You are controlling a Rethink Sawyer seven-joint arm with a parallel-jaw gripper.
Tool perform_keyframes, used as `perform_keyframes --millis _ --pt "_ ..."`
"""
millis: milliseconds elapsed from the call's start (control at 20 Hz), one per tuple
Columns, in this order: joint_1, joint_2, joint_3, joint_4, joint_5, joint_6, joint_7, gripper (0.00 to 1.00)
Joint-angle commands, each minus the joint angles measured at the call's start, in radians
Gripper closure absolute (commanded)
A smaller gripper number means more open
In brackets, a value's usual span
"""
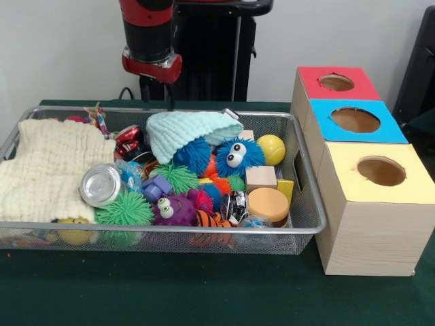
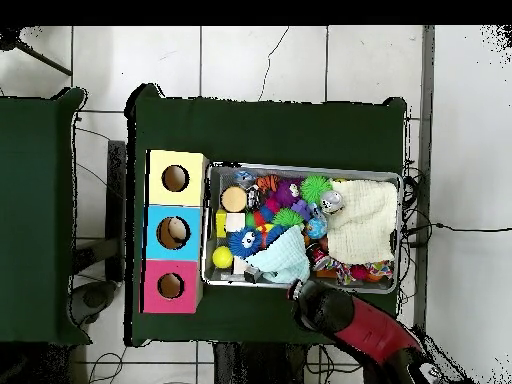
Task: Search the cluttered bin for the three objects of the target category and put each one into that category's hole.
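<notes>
A wire mesh bin (image 1: 309, 204) (image 2: 300, 168) holds mixed clutter. In it lie a mint knitted hat (image 1: 183, 129) (image 2: 285, 262), a blue fuzzy toy with eyes (image 1: 238, 156) (image 2: 243, 241), a yellow ball (image 1: 271, 149) (image 2: 222, 257), a wooden block (image 1: 261, 178), a round wooden disc (image 1: 268, 204) (image 2: 234, 198), green spiky balls (image 1: 124, 209) and a silver can (image 1: 100, 184). My gripper (image 1: 158, 102) hangs open over the bin's far edge, behind the hat, holding nothing. Seen from overhead, the arm's wrist (image 2: 320, 305) shows at the bin's rim, with a red arm link behind it.
Three wooden boxes stand beside the bin, each with a round hole: red top (image 1: 338, 83) (image 2: 170, 285), blue top (image 1: 356, 120) (image 2: 172, 232), yellow top (image 1: 380, 171) (image 2: 175, 178). A cream cloth (image 1: 47, 170) (image 2: 362, 220) covers one end of the bin.
</notes>
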Motion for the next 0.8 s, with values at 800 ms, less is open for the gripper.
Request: perform_keyframes --millis 800 --pt "0.003 -0.313 0.031 0.011 0.058 0.212 0.122 0.0"
